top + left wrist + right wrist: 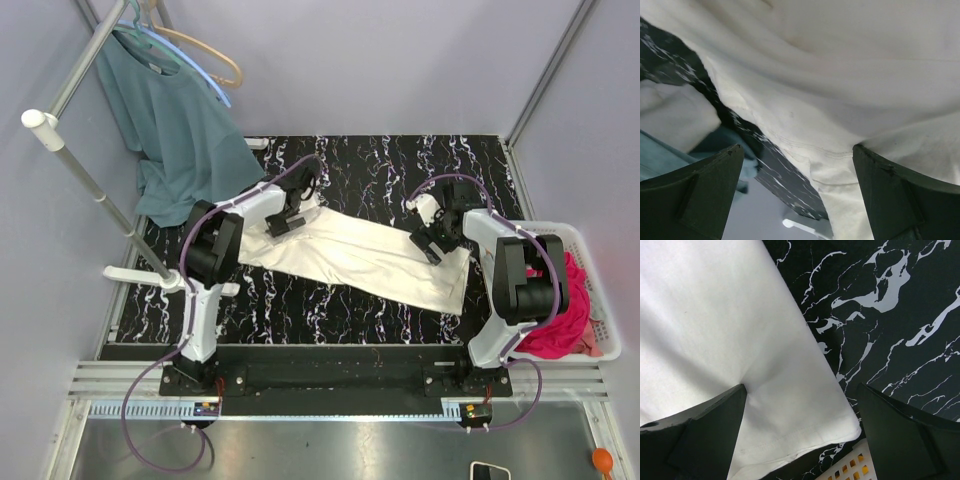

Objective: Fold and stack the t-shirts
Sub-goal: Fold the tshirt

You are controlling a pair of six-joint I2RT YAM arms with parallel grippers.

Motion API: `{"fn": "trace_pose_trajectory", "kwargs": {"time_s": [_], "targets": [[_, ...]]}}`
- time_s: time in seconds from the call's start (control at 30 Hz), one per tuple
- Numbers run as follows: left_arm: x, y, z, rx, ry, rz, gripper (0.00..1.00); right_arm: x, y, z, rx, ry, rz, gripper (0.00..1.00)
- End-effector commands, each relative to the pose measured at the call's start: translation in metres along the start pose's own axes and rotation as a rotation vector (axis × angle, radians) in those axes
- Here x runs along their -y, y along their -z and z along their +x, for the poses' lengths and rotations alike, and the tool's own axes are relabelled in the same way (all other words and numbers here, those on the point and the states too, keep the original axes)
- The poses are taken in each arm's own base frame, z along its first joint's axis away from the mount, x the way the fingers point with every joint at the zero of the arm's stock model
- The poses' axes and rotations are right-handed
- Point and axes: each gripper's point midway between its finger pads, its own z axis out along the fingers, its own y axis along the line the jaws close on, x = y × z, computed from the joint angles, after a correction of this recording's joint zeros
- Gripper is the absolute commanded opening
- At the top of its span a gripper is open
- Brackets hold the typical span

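The cream t-shirt [350, 255] runs lengthwise from centre-left to lower right. The left tool [283, 222] and right tool [430, 243] gape empty, one at each end.

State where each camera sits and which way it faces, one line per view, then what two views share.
Top external: above and behind the robot, looking down at the marble table, cream t-shirt, left arm and right arm.
Left wrist: on the left arm, facing the shirt; left gripper open.
Right wrist: on the right arm, facing down at the shirt's corner and white basket; right gripper open.
Shared: both wrist views show the cream t-shirt.
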Motion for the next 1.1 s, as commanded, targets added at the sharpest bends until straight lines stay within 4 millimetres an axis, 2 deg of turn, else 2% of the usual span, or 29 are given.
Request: {"fn": "trace_pose_trajectory", "kwargs": {"time_s": [0.0,0.07,0.13,0.17,0.23,0.27,0.33,0.37,0.73,1.07], "targets": [[-0.024,-0.035,-0.028,0.034,0.023,-0.049,0.98,0.0,-0.011,0.034,-0.121,0.072,0.017,1.0],[-0.037,-0.041,-0.043,0.053,0.02,-0.073,0.98,-0.002,-0.009,0.033,-0.124,0.071,0.007,1.0],[-0.04,-0.05,-0.054,0.063,0.012,-0.077,0.97,-0.004,-0.007,0.033,-0.122,0.058,-0.004,0.99],[-0.051,-0.047,-0.066,0.096,0.022,-0.101,0.98,-0.009,-0.007,0.032,-0.113,0.045,-0.027,1.0],[-0.053,-0.056,-0.077,0.114,0.014,-0.107,0.98,-0.014,-0.005,0.029,-0.1,0.036,-0.044,1.0],[-0.065,-0.051,-0.089,0.147,0.018,-0.135,0.98,-0.019,-0.005,0.029,-0.099,0.024,-0.058,1.0],[-0.065,-0.058,-0.098,0.159,0.006,-0.145,0.98,-0.024,-0.003,0.029,-0.098,0.019,-0.071,1.0],[-0.075,-0.054,-0.107,0.183,0.002,-0.17,0.98,-0.028,-0.003,0.029,-0.097,0.02,-0.08,1.0],[-0.098,-0.061,-0.158,0.311,-0.148,-0.358,0.99,-0.074,-0.006,0.003,-0.075,0.094,-0.17,1.0],[-0.131,-0.066,-0.208,0.411,-0.296,-0.569,0.99,-0.122,-0.004,-0.005,-0.089,0.197,-0.243,1.0]]}}
